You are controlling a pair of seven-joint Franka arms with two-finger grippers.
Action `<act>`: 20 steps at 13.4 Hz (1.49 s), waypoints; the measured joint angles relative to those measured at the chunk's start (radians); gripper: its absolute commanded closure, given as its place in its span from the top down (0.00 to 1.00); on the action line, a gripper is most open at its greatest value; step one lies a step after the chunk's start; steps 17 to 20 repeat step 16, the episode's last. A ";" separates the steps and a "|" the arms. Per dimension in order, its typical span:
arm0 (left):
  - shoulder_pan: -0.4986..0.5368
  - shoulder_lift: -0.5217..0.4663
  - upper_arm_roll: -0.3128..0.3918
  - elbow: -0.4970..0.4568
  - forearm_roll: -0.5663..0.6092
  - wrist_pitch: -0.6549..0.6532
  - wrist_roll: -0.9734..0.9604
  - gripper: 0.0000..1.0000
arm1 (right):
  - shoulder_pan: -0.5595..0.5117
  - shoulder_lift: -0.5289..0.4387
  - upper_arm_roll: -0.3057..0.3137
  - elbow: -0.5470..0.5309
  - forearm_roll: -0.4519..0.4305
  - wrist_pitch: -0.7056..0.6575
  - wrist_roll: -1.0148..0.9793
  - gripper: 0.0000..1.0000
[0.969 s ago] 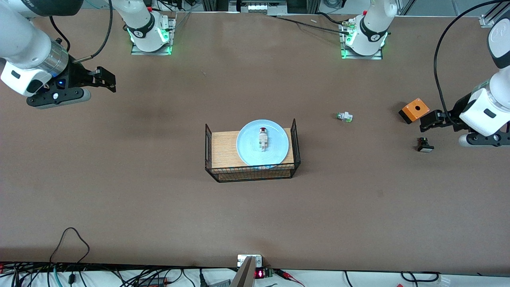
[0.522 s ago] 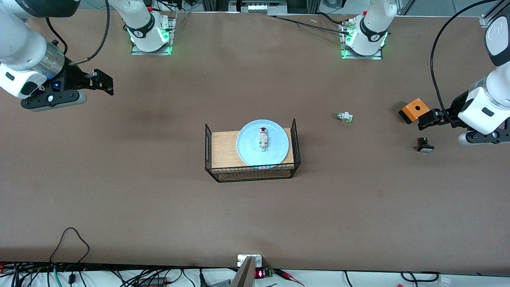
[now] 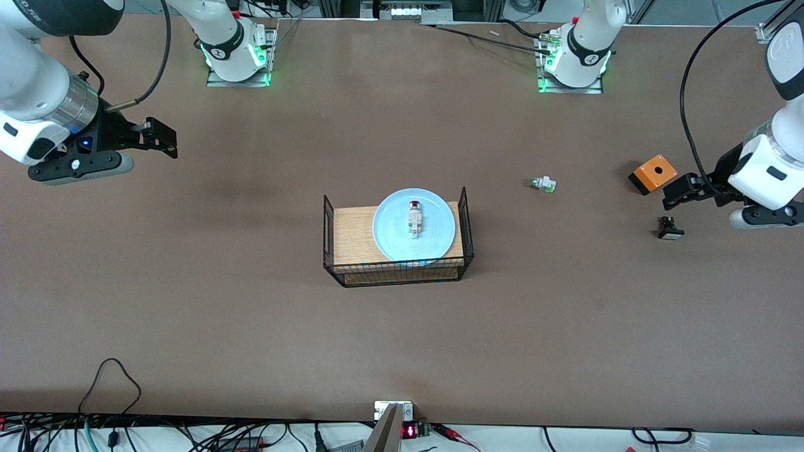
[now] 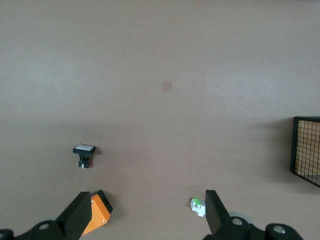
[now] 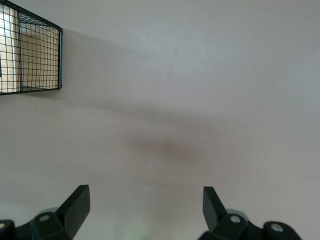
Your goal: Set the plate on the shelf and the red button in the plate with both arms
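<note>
The pale blue plate (image 3: 389, 242) lies in the wire basket (image 3: 396, 273) at the middle of the table, on its wooden floor toward the left arm's end. The red button (image 3: 414, 220) lies on the plate, its red cap pointing toward the robots' bases. My left gripper (image 3: 671, 193) hangs open and empty over the table between an orange box and a black button; its wrist view shows the gripper (image 4: 148, 200) with jaws wide apart. My right gripper (image 3: 164, 135) hovers open and empty over bare table at the right arm's end, its jaws also wide in the wrist view (image 5: 145, 194).
An orange box (image 3: 654, 173) (image 4: 96, 215), a black button with a white face (image 3: 670, 228) (image 4: 84, 151) and a white part with a green cap (image 3: 543, 184) (image 4: 198, 206) lie toward the left arm's end. Basket corners show in both wrist views (image 4: 306, 150) (image 5: 35, 55).
My right arm has shifted a little away from its base. The left arm has barely shifted. Plate and red button have stayed put.
</note>
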 measured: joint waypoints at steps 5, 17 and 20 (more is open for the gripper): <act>0.011 -0.035 0.004 -0.017 0.000 -0.001 0.021 1.00 | -0.002 0.001 -0.001 0.001 0.000 0.000 0.000 1.00; 0.013 -0.060 0.003 -0.006 0.000 -0.130 0.035 1.00 | -0.003 0.011 -0.001 0.001 0.000 0.000 0.000 1.00; 0.013 -0.060 0.003 -0.006 0.000 -0.130 0.035 1.00 | -0.003 0.011 -0.001 0.001 0.000 0.000 0.000 1.00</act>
